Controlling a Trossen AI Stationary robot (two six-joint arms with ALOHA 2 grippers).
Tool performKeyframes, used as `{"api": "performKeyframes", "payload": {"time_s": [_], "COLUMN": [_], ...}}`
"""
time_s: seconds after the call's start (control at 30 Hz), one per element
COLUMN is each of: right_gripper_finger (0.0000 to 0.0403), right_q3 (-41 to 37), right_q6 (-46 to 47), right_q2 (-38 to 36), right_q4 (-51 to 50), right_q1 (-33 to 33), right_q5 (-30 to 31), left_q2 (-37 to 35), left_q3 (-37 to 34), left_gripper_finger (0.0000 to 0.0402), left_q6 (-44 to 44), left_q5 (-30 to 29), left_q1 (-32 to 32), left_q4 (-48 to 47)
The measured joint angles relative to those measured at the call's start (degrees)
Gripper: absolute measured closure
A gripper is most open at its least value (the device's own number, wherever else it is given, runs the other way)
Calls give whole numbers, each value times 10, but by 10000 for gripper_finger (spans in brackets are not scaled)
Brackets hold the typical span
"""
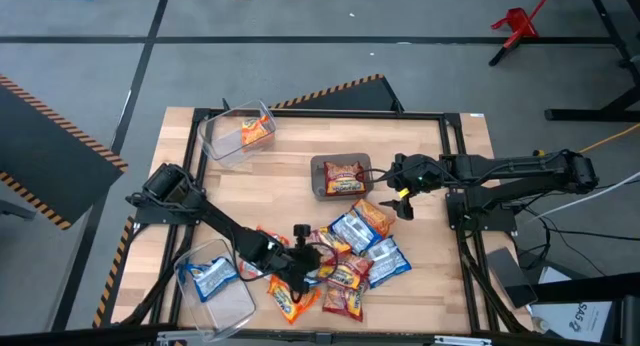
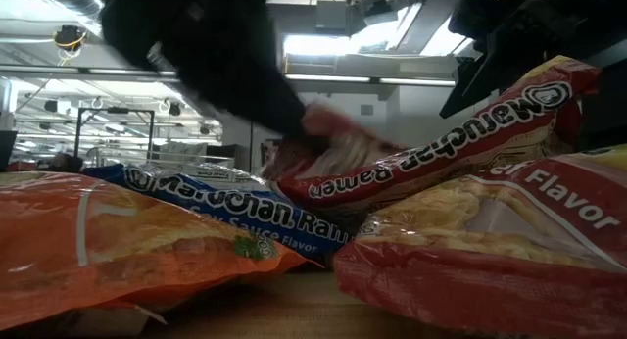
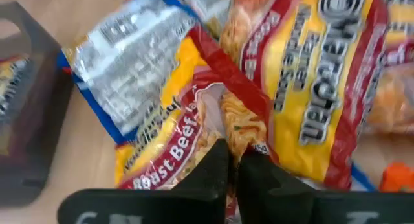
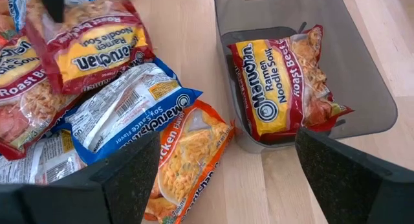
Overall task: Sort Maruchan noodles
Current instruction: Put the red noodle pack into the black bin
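Sorting under way on the wooden tabletop (image 1: 250, 186): the left gripper (image 3: 231, 160) has its fingers pinched together on the edge of a red roast beef packet (image 3: 194, 130) in the heap of Maruchan noodles (image 1: 345, 256) near the front edge. The packet is tilted on top of its neighbours, its long axis slanting across the heap, the pinched corner toward the gripper. Whether the crinkly film is truly caught between the fingertips is hard to tell.

The step in hand looks like the pick. The next move probably calls for a clean lift clear of the overlapping packets, then a carry to the grey bin (image 1: 340, 175) at mid-table, where one red packet (image 4: 284, 88) already lies. An orange packet (image 1: 256, 132) sits in the clear bin (image 1: 235, 136) at the far left, a blue-and-white one (image 1: 212, 278) in the clear bin at the near left (image 1: 222, 304).

The right gripper (image 1: 403, 183) hovers just beside the grey bin, fingers spread wide and holding nothing.
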Motion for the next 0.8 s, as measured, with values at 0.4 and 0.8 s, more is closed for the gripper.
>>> {"api": "performKeyframes", "payload": {"time_s": [0.4,0.8], "right_gripper_finger": [59,59], "right_q3": [0,0], "right_q6": [0,46], "right_q2": [0,0], "right_q4": [-1,-69], "right_q1": [0,0], "right_q5": [17,162], "left_q2": [-1,-1], "left_q3": [158,283], "left_gripper_finger": [400,401], "left_q6": [0,37], "left_q5": [-109,-250], "left_q1": [0,63], "left_q4": [-172,-322]}}
